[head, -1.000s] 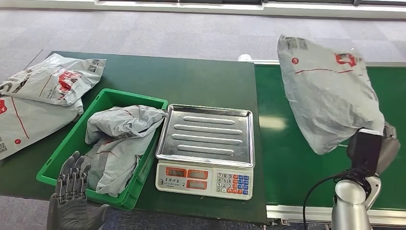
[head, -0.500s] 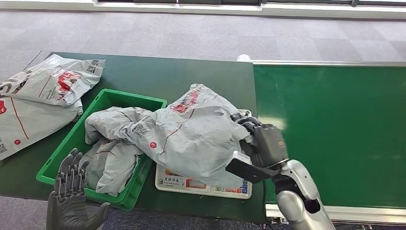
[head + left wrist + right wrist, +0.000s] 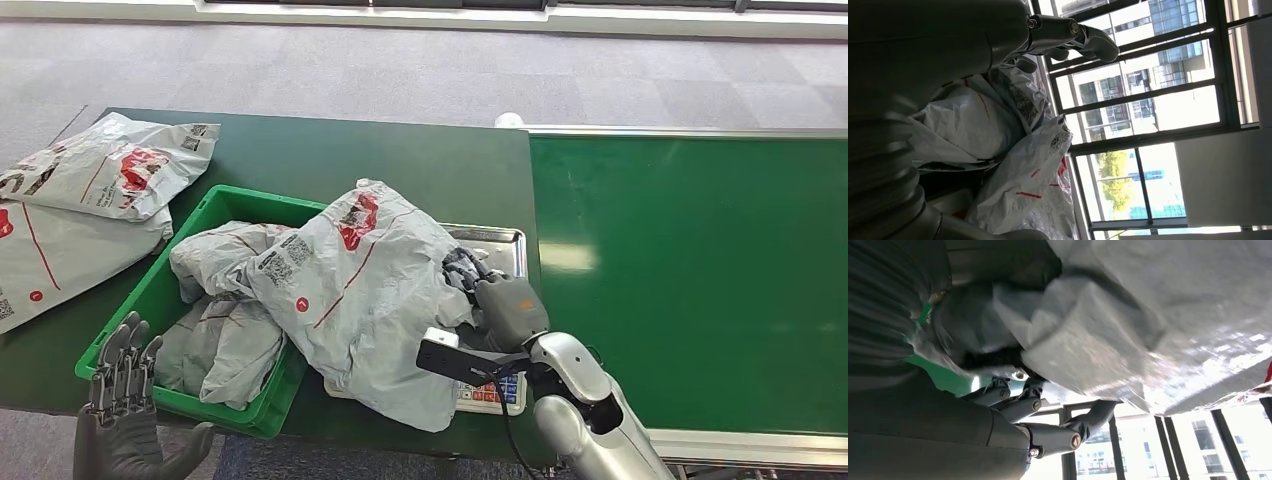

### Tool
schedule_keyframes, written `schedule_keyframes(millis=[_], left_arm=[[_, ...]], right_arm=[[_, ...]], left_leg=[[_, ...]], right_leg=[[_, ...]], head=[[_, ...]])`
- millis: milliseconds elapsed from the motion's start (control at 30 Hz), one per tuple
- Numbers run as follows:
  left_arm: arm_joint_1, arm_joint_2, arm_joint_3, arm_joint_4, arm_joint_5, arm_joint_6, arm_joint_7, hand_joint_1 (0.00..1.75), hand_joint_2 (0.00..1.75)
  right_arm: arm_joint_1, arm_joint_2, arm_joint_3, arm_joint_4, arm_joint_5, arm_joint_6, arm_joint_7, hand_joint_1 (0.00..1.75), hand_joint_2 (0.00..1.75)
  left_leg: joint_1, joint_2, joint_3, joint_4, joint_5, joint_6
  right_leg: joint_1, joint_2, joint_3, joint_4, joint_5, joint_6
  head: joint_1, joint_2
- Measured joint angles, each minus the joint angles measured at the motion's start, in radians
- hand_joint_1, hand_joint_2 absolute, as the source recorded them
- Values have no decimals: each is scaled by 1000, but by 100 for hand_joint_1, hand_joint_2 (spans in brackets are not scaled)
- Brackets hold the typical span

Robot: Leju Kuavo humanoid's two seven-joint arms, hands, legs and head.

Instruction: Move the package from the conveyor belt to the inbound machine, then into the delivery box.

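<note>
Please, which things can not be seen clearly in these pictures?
- Scale displays, head view: hidden by the held package.
- Right hand fingers: buried in package folds in head view.
- Green crate contents underneath, head view: covered by grey bags.
- Package labels: too small to read.
- Left hand: cut by bottom edge.

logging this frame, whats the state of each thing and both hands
package: held by the right hand, draped over scale and bin edge
right hand: grips the package
left hand: holds nothing, fingers apart
scale: mostly covered
green bin: holds grey bags
conveyor belt: bare
</note>
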Motion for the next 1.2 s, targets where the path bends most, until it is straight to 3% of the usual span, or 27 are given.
schedule_keyframes(millis=[133,300,367,500,667,733,867,1033,1100,1200], left_arm=[[0,-4,13,-8,-15,2,-3,0,175],[-21,7,8,-41,-148,76,-1,0,175],[-41,35,-17,-59,-208,153,25,0,175],[-109,134,-129,-75,-316,314,104,0,175],[-260,227,-326,-68,-498,423,282,0,175],[-329,249,-397,-51,-561,433,356,0,175],[-481,267,-526,37,-693,403,539,0,175],[-620,265,-637,185,-767,334,671,0,175],[-667,255,-675,273,-776,281,709,0,175],[-720,222,-730,446,-728,188,717,0,175]], right_arm=[[-1,3,0,8,-3,-3,-6,0,175],[20,8,-9,-22,-131,-42,-120,0,175],[44,9,-29,-58,-202,-61,-169,0,175],[127,12,-113,-168,-383,-103,-286,0,175],[232,35,-254,-303,-681,-130,-437,0,175],[266,53,-308,-342,-780,-206,-499,0,175],[311,122,-421,-419,-989,-496,-628,0,175],[338,163,-473,-479,-1091,-747,-663,0,175],[356,165,-475,-494,-1109,-819,-664,0,175],[384,173,-477,-498,-1123,-846,-665,0,175]], left_leg=[[0,0,0,0,0,0],[0,0,1,0,0,0],[0,-1,1,0,0,0],[0,-2,0,0,0,0],[0,-3,0,1,0,0],[0,-3,0,1,1,0],[-1,-3,0,1,2,0],[-1,3,0,1,2,0],[-1,3,0,1,2,0],[-1,3,0,1,2,0]], right_leg=[[0,0,0,0,0,0],[0,0,-1,0,0,0],[0,-1,-2,0,0,0],[0,-2,-3,0,0,0],[-1,-3,-2,0,1,0],[-1,-3,-2,0,1,1],[-2,-4,-2,0,2,2],[-2,3,-4,0,5,1],[-2,3,-4,0,5,1],[-2,3,-4,0,5,1]], head=[[0,0],[0,0],[0,0],[0,0],[0,0],[0,0],[0,0],[0,0],[0,0],[0,0]])
